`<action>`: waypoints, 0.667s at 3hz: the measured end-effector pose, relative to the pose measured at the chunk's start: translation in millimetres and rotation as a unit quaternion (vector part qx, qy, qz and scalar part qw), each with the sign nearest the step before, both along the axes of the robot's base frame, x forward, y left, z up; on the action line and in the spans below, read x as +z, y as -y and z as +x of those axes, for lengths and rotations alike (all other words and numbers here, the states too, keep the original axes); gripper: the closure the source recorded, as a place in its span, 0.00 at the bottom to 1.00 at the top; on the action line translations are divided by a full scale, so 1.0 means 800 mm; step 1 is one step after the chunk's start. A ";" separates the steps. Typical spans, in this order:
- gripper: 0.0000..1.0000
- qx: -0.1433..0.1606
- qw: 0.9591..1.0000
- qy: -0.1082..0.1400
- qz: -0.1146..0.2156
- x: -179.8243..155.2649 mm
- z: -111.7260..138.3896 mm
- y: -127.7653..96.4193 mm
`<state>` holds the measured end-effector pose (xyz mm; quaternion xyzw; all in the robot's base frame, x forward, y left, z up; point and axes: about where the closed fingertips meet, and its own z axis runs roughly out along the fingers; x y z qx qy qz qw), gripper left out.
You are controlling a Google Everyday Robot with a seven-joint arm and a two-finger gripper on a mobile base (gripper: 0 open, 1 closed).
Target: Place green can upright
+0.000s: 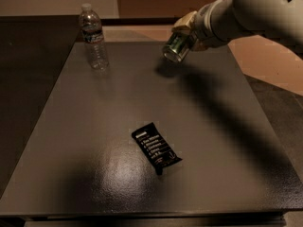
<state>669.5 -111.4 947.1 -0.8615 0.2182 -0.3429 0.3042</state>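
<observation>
The green can (175, 47) is dark green with a shiny silver end facing me. It is held tilted in the air above the far part of the dark table (94, 126), its shadow on the surface just below it. My gripper (183, 36) comes in from the upper right on a pale arm and is shut on the can.
A clear plastic water bottle (93, 37) stands upright at the far left of the table. A flat black snack wrapper (155, 147) lies in the middle, nearer the front. The table's right edge borders a tan floor.
</observation>
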 end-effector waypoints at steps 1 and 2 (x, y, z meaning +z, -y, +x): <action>1.00 0.036 0.998 0.055 -0.018 0.013 -0.004 -0.004; 1.00 0.076 0.991 0.113 -0.011 0.023 -0.006 -0.010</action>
